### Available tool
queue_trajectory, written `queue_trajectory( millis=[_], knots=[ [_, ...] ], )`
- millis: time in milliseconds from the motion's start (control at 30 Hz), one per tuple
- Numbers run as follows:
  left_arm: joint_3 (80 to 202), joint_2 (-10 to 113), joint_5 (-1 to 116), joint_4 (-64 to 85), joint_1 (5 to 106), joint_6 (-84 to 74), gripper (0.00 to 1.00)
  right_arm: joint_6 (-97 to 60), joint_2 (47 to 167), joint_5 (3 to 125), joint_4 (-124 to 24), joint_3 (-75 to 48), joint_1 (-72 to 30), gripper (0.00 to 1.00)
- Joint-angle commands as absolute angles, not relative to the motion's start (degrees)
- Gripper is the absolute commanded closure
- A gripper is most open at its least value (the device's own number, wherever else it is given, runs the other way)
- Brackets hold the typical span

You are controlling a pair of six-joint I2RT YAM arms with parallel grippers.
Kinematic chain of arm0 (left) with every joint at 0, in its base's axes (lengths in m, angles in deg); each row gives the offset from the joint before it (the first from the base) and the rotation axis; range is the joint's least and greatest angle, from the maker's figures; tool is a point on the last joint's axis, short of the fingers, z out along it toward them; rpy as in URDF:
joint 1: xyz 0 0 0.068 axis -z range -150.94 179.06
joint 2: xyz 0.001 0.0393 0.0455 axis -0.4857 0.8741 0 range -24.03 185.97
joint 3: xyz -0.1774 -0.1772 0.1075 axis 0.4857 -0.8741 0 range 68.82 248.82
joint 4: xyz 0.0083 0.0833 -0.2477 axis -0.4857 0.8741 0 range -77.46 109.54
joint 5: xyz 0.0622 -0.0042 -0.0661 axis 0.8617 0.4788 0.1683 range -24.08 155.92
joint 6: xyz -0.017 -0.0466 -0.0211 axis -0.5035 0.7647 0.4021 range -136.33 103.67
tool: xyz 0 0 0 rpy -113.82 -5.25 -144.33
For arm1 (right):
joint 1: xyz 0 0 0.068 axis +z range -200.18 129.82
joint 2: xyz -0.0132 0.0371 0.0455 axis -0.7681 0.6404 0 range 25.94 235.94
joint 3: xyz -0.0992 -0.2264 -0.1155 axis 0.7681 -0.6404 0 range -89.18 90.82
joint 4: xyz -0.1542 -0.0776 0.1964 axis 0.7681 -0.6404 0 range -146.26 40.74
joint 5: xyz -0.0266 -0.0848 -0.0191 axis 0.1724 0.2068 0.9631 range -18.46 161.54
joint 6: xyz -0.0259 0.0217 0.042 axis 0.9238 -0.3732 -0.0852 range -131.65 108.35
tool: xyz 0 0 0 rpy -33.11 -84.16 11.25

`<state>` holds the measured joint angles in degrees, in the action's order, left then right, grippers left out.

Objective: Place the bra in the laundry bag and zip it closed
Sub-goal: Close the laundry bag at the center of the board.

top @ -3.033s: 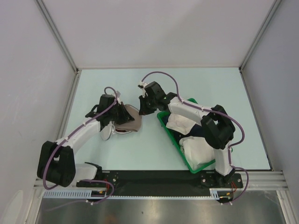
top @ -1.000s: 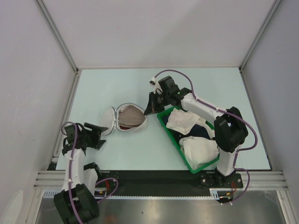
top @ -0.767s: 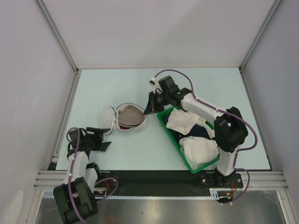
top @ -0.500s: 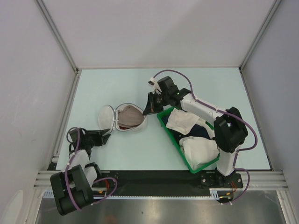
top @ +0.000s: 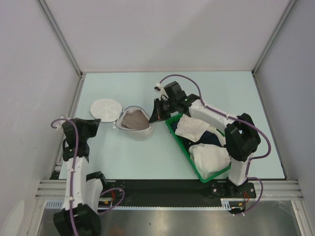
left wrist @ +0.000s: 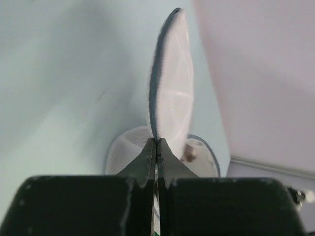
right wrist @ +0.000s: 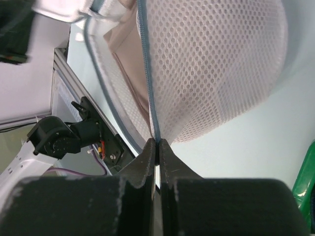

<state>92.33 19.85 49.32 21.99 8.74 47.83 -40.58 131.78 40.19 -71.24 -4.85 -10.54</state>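
The left tool (left wrist: 156, 143) has just shut on the lid rim of the laundry bag (top: 107, 108), the right tool (right wrist: 156, 143) pinches the other rim, and the bra (top: 135, 119) lies inside, so zipping seems next

Bag (top: 107, 108): white mesh clamshell with a dark zipper rim, unzipped and spread wide, left of centre held up over the surface by both tools. Left half shows as a flat round disc; right half forms a cup. Bra (top: 135, 119): dull reddish-brown fabric, bunched inside the right half.
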Motion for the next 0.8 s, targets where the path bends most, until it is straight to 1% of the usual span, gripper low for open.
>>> queue_trajectory(
  millis=[0,33,67,100,133,167,200,267,300,333,367,400,467,500,567,600,633,767],
  knots=[
    [106.4,15.3,70.7,34.0,22.8,29.1,1.00,-40.9,129.6,40.5,-69.7,-4.3,-11.2,0.99],
    [108.0,15.3,79.5,35.9,26.7,27.4,1.00,-41.2,129.7,40.3,-69.4,-4.2,-11.4,0.99],
    [109.3,15.8,83.4,36.5,31.0,25.7,1.00,-41.8,129.8,40.3,-68.9,-4.1,-12.0,0.99],
    [111.3,16.3,86.9,37.8,38.1,23.2,1.00,-42.1,129.9,40.2,-68.6,-4.0,-12.4,0.98],
    [112.1,17.0,93.4,38.3,41.4,22.2,1.00,-42.4,130.2,39.8,-68.3,-3.8,-12.6,0.98],
    [112.7,19.0,95.7,38.6,44.4,20.8,1.00,-43.0,130.4,39.6,-67.6,-3.8,-13.0,0.98],
    [113.9,20.1,98.5,38.9,50.3,18.2,1.00,-43.4,130.6,39.2,-67.3,-3.8,-13.5,0.98],
    [115.3,23.6,108.1,39.4,56.8,16.1,1.00,-43.6,131.7,37.9,-66.8,-2.8,-13.9,0.98],
    [115.7,24.7,111.8,39.8,63.4,14.7,1.00,-43.8,131.9,37.6,-66.7,-2.5,-14.2,0.99],
    [116.3,26.1,115.6,41.3,66.7,14.5,1.00,-43.8,132.4,37.3,-66.8,-2.3,-14.3,0.99],
    [117.4,27.3,123.1,42.2,69.7,14.3,1.00,-43.8,133.1,37.1,-66.8,-1.8,-14.5,0.99],
    [118.0,30.1,125.4,43.7,74.4,13.7,1.00,-43.8,133.4,37.0,-66.7,-1.7,-14.8,0.99],
    [120.6,33.2,130.8,45.8,78.3,13.5,1.00,-43.6,134.0,36.7,-66.6,-1.4,-15.0,0.98],
    [121.5,36.9,132.8,47.7,82.3,13.0,1.00,-43.6,134.7,36.6,-66.7,-1.4,-15.1,0.99],
    [124.4,41.0,137.3,50.0,86.1,12.7,1.00,-43.6,135.3,36.4,-66.7,-1.4,-15.6,0.99],
    [125.3,42.9,138.5,52.4,89.4,12.9,1.00,-43.5,135.5,36.4,-66.7,-1.4,-15.6,0.98],
    [126.0,46.7,139.2,53.4,90.6,13.0,1.00,-43.2,135.9,36.3,-66.6,-1.4,-16.0,0.99],
    [128.5,52.8,137.9,53.8,94.7,10.4,1.00,-41.7,137.5,35.2,-66.8,-0.9,-16.8,0.99]
  ],
)
